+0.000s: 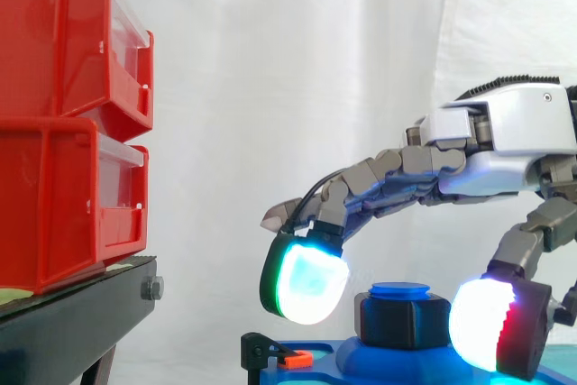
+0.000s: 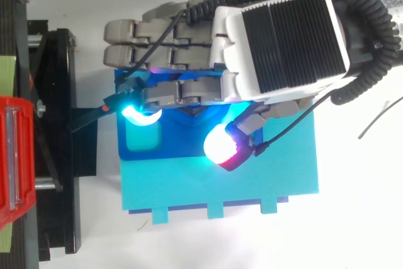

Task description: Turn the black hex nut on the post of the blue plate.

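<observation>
The black hex nut (image 1: 402, 318) sits on a blue post (image 1: 399, 291) rising from the blue plate (image 1: 353, 363). My hand (image 1: 505, 137) reaches in from the right and arches over the nut. A finger pad (image 1: 306, 281) glowing cyan hangs left of the nut with a small gap. The thumb pad (image 1: 491, 322), glowing white and red, is right beside the nut's right face. Nothing is gripped, so the hand is open. From above, the hand (image 2: 283, 42) covers the nut, and the blue plate (image 2: 145, 146) lies on a cyan base (image 2: 264, 174).
Two stacked red bins (image 1: 63, 123) stand on a black stand (image 1: 81, 308) at the left. A small black clamp with an orange tab (image 1: 275, 353) sits at the plate's left edge. A white curtain hangs behind.
</observation>
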Controlling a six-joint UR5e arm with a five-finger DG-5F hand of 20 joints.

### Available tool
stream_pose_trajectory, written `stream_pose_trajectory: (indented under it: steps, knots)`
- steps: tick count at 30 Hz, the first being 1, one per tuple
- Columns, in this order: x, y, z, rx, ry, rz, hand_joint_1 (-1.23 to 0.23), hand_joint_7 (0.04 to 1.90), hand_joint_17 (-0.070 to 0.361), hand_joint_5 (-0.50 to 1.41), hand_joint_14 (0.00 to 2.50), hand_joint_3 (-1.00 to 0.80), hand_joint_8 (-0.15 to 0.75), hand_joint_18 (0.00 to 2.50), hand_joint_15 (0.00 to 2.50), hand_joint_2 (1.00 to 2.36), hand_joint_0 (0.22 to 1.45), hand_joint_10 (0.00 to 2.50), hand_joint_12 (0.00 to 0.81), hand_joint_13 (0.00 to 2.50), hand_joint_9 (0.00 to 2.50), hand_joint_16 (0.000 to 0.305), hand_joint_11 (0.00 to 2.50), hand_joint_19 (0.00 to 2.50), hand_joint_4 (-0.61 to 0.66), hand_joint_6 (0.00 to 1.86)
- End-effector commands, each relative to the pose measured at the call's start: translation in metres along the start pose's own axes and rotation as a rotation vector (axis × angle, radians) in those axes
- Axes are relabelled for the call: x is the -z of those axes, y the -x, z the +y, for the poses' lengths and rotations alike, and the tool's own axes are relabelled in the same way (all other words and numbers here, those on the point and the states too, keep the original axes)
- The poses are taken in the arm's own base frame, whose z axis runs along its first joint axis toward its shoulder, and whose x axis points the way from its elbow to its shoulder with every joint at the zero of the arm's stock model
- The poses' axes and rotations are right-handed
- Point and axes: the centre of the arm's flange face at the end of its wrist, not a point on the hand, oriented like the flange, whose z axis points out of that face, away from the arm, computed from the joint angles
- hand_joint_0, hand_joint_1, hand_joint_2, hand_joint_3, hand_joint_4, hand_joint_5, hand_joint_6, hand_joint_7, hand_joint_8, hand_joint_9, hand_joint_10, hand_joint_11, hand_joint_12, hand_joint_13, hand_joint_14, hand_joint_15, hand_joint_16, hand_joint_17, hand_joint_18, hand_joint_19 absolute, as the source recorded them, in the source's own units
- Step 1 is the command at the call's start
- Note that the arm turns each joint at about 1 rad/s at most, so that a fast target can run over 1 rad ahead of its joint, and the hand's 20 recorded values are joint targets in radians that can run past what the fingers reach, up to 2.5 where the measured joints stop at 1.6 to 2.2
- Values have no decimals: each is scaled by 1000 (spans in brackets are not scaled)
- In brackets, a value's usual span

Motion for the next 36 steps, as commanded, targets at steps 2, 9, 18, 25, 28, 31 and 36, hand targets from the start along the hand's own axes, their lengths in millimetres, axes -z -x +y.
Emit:
stream_pose_trajectory:
  steps: [2,9,18,25,28,31,36]
  knots:
    - [2,-5,-3,2,-3,-5,-794,790,121,-250,0,-500,226,222,5,1000,463,0,356,92,117,54,0,392,171,503]
    - [5,-5,-7,0,-10,-1,-771,823,120,-242,0,-500,228,219,8,1000,464,0,356,93,122,53,0,384,186,502]
    - [5,-14,-12,0,-13,13,-719,856,120,-236,0,-500,229,230,6,1000,470,0,353,98,134,53,0,392,209,503]
    - [5,-18,-16,1,-14,10,-676,884,121,-234,0,-500,235,238,10,1000,471,0,353,109,145,54,0,393,217,503]
    - [5,-18,-16,1,-14,10,-659,898,121,-229,0,-500,241,266,0,1000,475,0,355,128,170,54,0,376,226,503]
    - [5,-18,-17,2,-16,10,-637,914,121,-225,0,-500,243,272,0,1000,479,0,353,139,182,54,0,380,232,503]
    - [5,-18,-17,2,-16,10,-602,947,119,-220,0,-500,245,282,1,1000,489,0,350,155,209,53,0,380,241,503]
